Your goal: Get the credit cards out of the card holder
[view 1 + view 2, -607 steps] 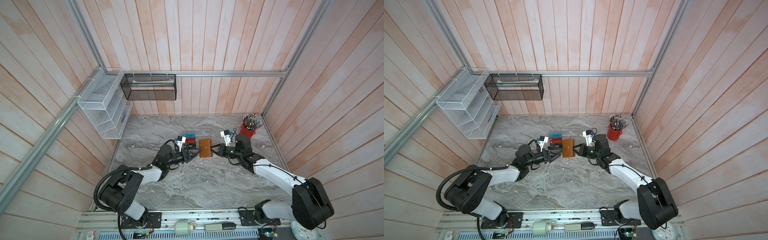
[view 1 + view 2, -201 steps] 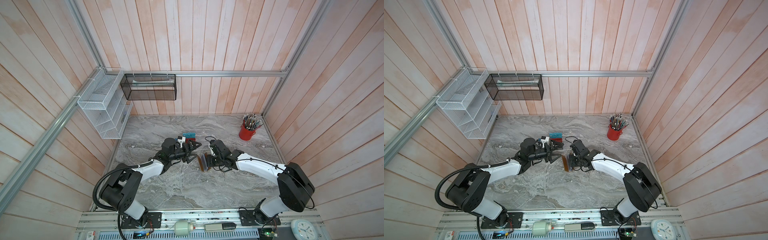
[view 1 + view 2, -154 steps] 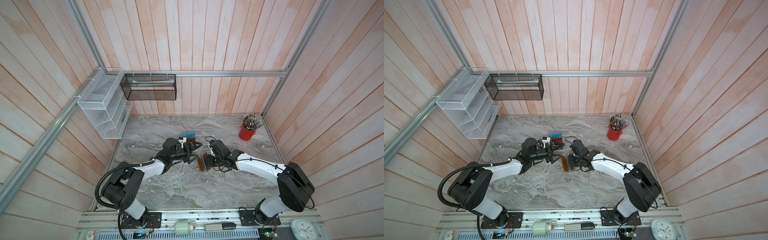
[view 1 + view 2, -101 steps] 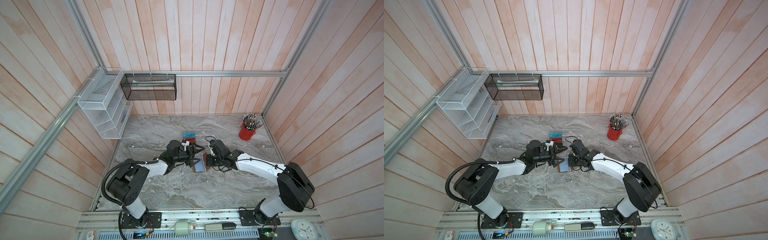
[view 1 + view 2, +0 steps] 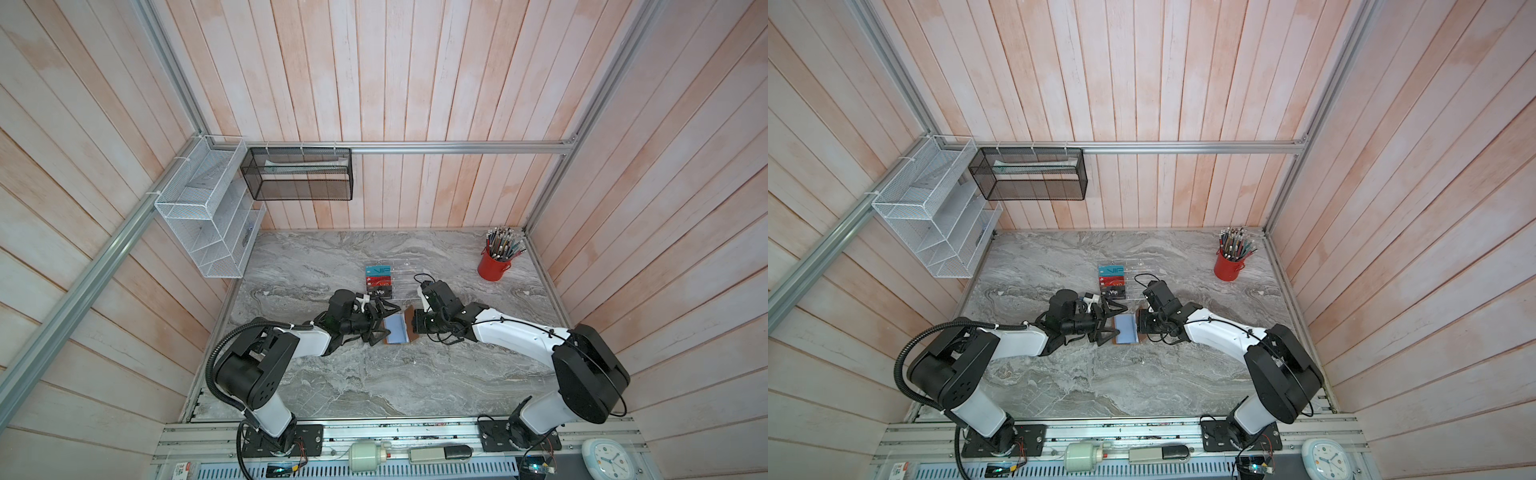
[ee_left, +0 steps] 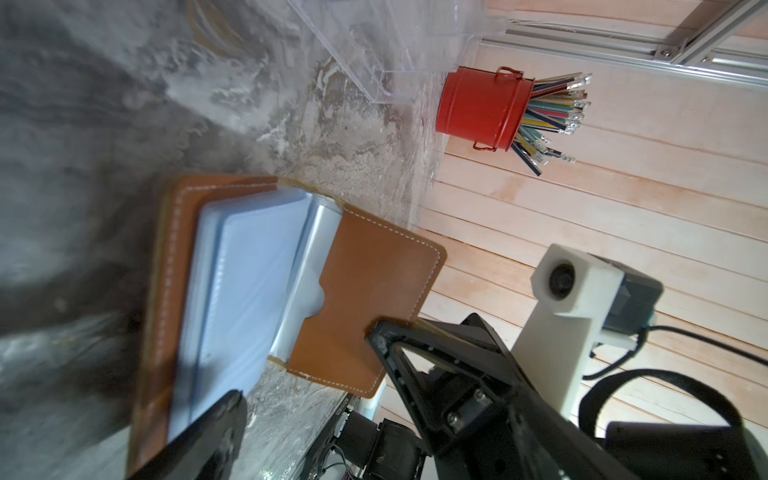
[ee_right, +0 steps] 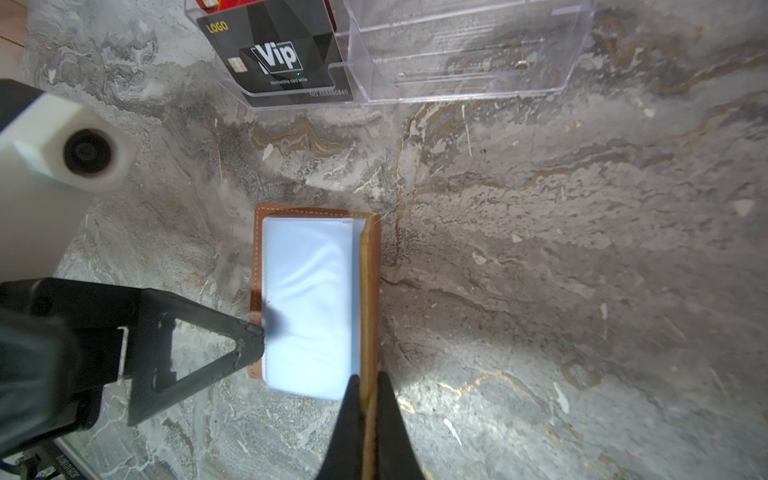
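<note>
Right claw (image 7: 365, 384) pinches card holder (image 7: 371, 291) cover upright, left claw (image 5: 386, 327) spread at the clear sleeves (image 7: 309, 299); best hold cover steady, pin sleeve edge flat.

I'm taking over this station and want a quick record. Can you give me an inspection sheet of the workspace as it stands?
Surface: marble tabletop, no spill seen.
Job's things: card holder lies open with one cover raised; no card discernible in its pale sleeves. Three credit cards stand in the clear rack.
Clutter: nothing seen.
Grippers: left gripper open, one tip against the sleeves' outer edge; right gripper shut on the raised cover.
Cables: black cable loops at the right wrist; conduit on the left arm.
Surroundings: red pencil pot, white mesh basket, black mesh basket, clock.
</note>
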`<control>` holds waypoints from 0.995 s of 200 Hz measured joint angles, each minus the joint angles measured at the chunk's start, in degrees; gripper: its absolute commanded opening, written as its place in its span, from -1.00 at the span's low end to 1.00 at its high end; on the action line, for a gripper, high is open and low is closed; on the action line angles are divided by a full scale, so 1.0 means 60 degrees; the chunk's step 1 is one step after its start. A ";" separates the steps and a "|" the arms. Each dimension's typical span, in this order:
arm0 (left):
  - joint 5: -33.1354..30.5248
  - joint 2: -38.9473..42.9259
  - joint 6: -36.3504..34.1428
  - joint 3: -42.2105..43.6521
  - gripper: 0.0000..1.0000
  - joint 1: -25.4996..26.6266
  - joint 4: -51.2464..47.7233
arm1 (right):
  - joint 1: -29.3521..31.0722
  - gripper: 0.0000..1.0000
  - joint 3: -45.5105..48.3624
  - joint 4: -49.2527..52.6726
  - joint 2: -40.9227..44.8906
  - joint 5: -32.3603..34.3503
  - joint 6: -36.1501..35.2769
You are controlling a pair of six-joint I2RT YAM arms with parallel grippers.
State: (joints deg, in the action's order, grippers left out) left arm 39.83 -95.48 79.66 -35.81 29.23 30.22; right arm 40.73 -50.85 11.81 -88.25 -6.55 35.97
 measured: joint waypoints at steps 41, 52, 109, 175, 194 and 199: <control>-0.0423 0.0000 -0.1107 -0.0670 1.00 -0.0015 -0.1577 | -0.0189 -1.00 0.0248 -0.0342 0.0004 -0.0441 0.0007; -0.0474 0.0000 -0.1293 -0.0739 1.00 -0.0018 -0.1763 | -0.0237 -1.00 0.0339 -0.0474 0.0004 -0.0586 0.0015; -0.0783 0.0084 -0.2025 -0.0787 1.00 -0.0131 -0.2940 | -0.0492 -1.00 0.0634 -0.0914 0.0000 -0.1060 0.0047; -0.0933 0.0168 -0.2237 -0.0812 1.00 -0.0131 -0.3122 | -0.0539 -1.00 0.0674 -0.1147 -0.0047 -0.1315 0.0051; -0.0907 0.0168 -0.2124 -0.0812 1.00 -0.0135 -0.2994 | -0.0579 -1.00 0.0729 -0.1319 -0.0135 -0.1439 0.0055; -0.0892 0.0168 -0.2095 -0.0812 1.00 -0.0135 -0.2965 | -0.0601 -1.00 0.0747 -0.1351 -0.0153 -0.1468 0.0055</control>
State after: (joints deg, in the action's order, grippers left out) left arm 34.48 -94.48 67.09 -40.69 28.42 12.43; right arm 37.12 -46.37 3.70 -89.17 -15.35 36.29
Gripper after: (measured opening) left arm 0.999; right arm 0.056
